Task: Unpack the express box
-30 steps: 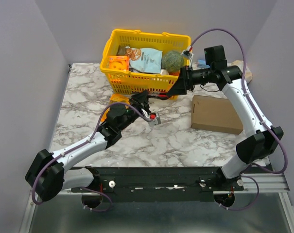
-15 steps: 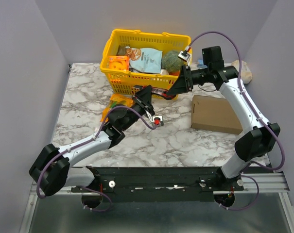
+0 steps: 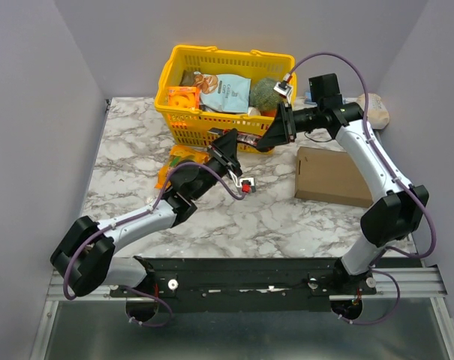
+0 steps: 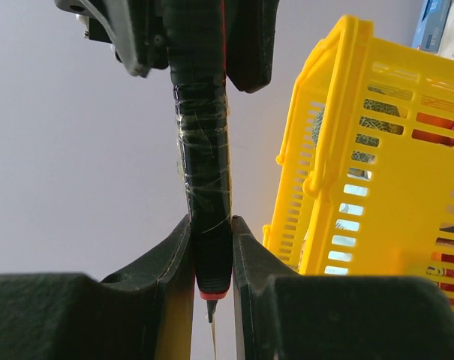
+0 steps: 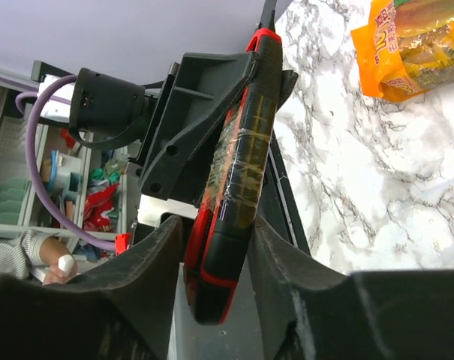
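Observation:
The express box (image 3: pixel 335 176) lies closed on the marble table at the right, and neither gripper touches it. A black and red utility knife (image 3: pixel 250 140), wrapped in clear tape, hangs in the air in front of the yellow basket. My left gripper (image 3: pixel 230 146) is shut on its blade end (image 4: pixel 211 255). From the other side my right gripper (image 3: pixel 271 137) is closing its jaws around the knife's handle end (image 5: pixel 227 247). In the left wrist view the knife (image 4: pixel 202 150) runs straight up between my fingers (image 4: pixel 174 262).
The yellow basket (image 3: pixel 211 127) at the back holds a snack bag, a green ball and other goods. An orange snack packet (image 3: pixel 178 159) lies on the table below the basket's left corner. A beige bundle (image 3: pixel 378 112) sits at the far right.
My left arm has lifted the knife up and right toward the right gripper. The right gripper's jaws have come in around the knife's handle end.

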Available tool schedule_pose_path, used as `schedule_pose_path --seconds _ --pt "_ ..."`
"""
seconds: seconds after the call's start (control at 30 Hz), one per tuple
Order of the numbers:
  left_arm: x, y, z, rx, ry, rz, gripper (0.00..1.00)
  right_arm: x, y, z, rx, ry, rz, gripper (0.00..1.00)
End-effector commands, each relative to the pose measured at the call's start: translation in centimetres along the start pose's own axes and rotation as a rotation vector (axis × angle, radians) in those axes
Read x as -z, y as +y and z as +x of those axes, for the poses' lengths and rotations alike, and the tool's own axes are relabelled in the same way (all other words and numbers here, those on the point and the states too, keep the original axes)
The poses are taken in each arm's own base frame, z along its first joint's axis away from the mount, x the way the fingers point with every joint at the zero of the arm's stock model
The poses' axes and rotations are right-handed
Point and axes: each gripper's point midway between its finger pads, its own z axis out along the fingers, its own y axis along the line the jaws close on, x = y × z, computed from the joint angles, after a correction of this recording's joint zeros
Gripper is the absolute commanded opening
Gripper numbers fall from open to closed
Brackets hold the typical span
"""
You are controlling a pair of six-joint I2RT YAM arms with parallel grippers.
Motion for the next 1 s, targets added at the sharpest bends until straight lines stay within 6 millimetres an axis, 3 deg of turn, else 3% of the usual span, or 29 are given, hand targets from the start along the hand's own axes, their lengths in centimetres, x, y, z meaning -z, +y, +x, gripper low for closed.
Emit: schedule_pose_path --seconds 0.0,0.03,0.07,0.1,0.13,0.17,0.2,0.27,0.3,0.37,0.4,0.47,0.5,0.53,0.57,0.6,0.63,0.67,0.73,0.77,0.83,0.87,0.9,0.93,0.97 --pt "-0.6 2.9 -0.7 -0.025 -0.023 -0.092 0.00 -0.5 -0.7 0.3 -0.014 0.015 -0.017 0.43" --pt "-0.7 2.8 -0.6 -0.027 -0.019 -0.089 0.00 -0.6 -0.7 0.4 -0.014 0.019 -0.029 0.34" --pt "-0.7 2.9 -0.5 -0.025 -0.016 -0.091 0.00 -0.6 -0.8 0.5 -0.010 0.021 -0.035 0.05" --pt "-0.7 2.8 -0.5 -0.020 -0.015 -0.087 0.00 -0.5 -0.8 0.4 0.014 0.016 -0.033 0.00" --pt "-0.7 2.7 -0.4 -0.015 -0.011 -0.081 0.00 -0.4 -1.0 0.2 0.048 0.006 -0.008 0.00" --pt "-0.8 2.7 -0.5 0.007 -0.015 -0.074 0.19 -0.2 -0.8 -0.2 0.120 -0.004 0.003 0.01" --pt "-0.7 1.3 -0.3 0.047 -0.011 -0.017 0.40 0.3 -0.8 -0.4 0.145 -0.011 0.016 0.01" --pt "0.0 0.7 -0.1 0.149 0.006 0.026 0.62 1.5 -0.3 -2.6 0.278 -0.053 0.081 0.01" --pt "0.8 -1.4 0.1 0.196 0.022 0.121 0.68 2.7 -0.6 -3.4 0.292 -0.074 0.120 0.01" --pt "2.6 -1.2 -0.7 0.330 -0.021 0.189 0.84 4.6 -0.2 -6.0 0.509 -0.104 0.242 0.01" --pt "4.0 -3.3 -1.1 0.388 -0.020 0.298 0.87 5.2 -0.3 -5.8 0.538 -0.084 0.291 0.00" --pt "5.5 -1.9 -2.4 0.499 -0.055 0.331 0.90 6.5 -1.1 -6.3 0.744 -0.042 0.392 0.01" --pt "7.2 -4.1 -2.6 0.541 -0.020 0.463 0.90 6.8 -1.9 -5.8 0.788 -0.012 0.425 0.01" --pt "7.7 -3.7 -2.8 0.558 -0.016 0.493 0.90 7.4 -1.7 -5.5 0.849 -0.006 0.467 0.01" --pt "7.6 -1.7 -2.9 0.597 -0.004 0.474 0.90 7.9 -4.5 -4.5 0.867 0.046 0.540 0.01" --pt "8.1 -1.7 -2.9 0.627 0.021 0.503 0.90 8.3 -5.0 -4.4 0.922 0.056 0.569 0.01" --pt "8.0 -0.8 -3.0 0.647 0.029 0.495 0.90 8.4 -5.3 -3.9 0.966 0.081 0.577 0.01" --pt "7.5 1.9 -3.1 0.666 0.024 0.448 0.90 9.1 -4.9 -3.7 1.051 0.104 0.611 0.01" --pt "6.9 2.5 -3.3 0.737 0.050 0.480 0.90 9.2 -6.1 -3.0 1.070 0.135 0.647 0.01" --pt "6.2 5.2 -3.7 0.750 0.031 0.447 0.90 9.4 -6.1 -2.8 1.119 0.165 0.657 0.01" --pt "5.7 3.5 -3.9 0.787 0.056 0.561 0.90 9.2 -5.9 -2.0 1.154 0.218 0.658 0.01" --pt "5.2 5.1 -4.3 0.771 0.033 0.568 0.89 9.4 -6.1 -2.0 1.189 0.250 0.689 0.01" --pt "5.8 3.8 -4.6 0.773 0.039 0.663 0.86 9.2 -5.6 -1.9 1.224 0.265 0.689 0.01" --pt "5.0 2.3 -4.6 0.784 0.049 0.725 0.85 9.2 -5.4 -1.9 1.248 0.279 0.692 0.01" --pt "4.4 3.7 -4.9 0.781 0.025 0.722 0.83 9.1 -5.2 -1.8 1.283 0.297 0.688 0.01"
